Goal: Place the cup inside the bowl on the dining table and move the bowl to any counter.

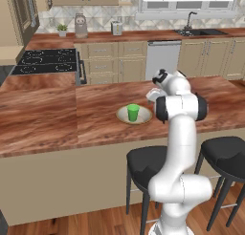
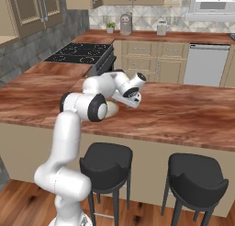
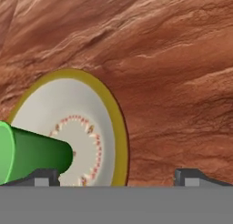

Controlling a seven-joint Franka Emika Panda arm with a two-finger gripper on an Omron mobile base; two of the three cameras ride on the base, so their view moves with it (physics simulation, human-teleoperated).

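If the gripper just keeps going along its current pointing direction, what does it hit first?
Probably the bowl, on its rim side. In the hand view the open gripper straddles that rim, with the cup off to one side and the dining table beyond. Depth is unclear.

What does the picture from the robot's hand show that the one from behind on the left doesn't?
Hand view alone: a ring of small red marks on the bowl's floor, and the two dark fingertips set wide apart. Left base view alone: the stove, sink, stools and white arm. Both: the green cup standing in the bowl on the dining table.
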